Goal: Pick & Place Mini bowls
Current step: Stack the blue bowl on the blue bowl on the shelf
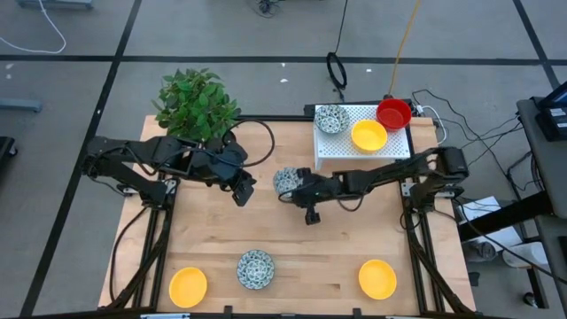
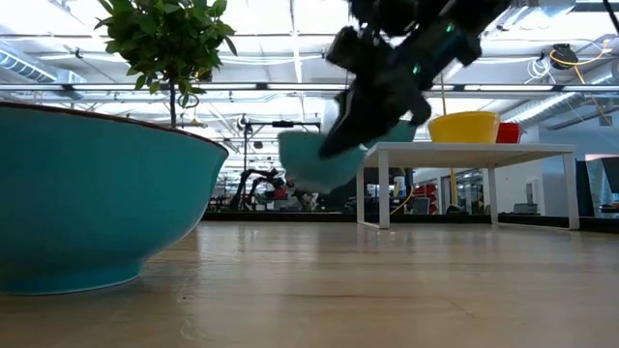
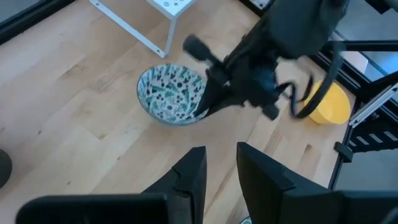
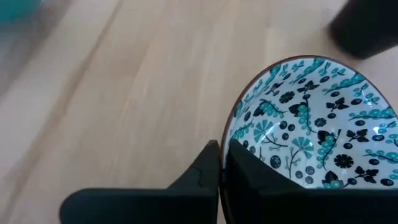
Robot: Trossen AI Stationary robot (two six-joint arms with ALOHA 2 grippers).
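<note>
High view first: we find the right gripper (image 1: 295, 187) near the middle of the pale wooden table (image 1: 337, 248), its two dark fingers pinched over the rim of a small round white bowl with a dense blue-green leaf pattern (image 1: 287, 181); the right wrist view confirms it — one finger inside the rim, one outside, pressed on the wall (image 4: 311, 130). In the low view that bowl (image 2: 319, 159) hangs tilted and clear of the tabletop, so we judge the carry step to be in hand. The left gripper (image 1: 241, 190) waits just beside it, fingers (image 3: 189, 177) a little apart, holding nothing. On the white perforated raised stand (image 1: 341, 146) sit another patterned bowl (image 1: 331, 118), a glossy yellow bowl (image 1: 368, 135) and a glossy red bowl (image 1: 393, 112); along the near edge lie two yellow bowls (image 1: 188, 285) (image 1: 377, 278) and one patterned bowl (image 1: 255, 268). Next, we think, the held bowl must be levelled and lowered at its place — which place we cannot tell — before the fingers part.
</note>
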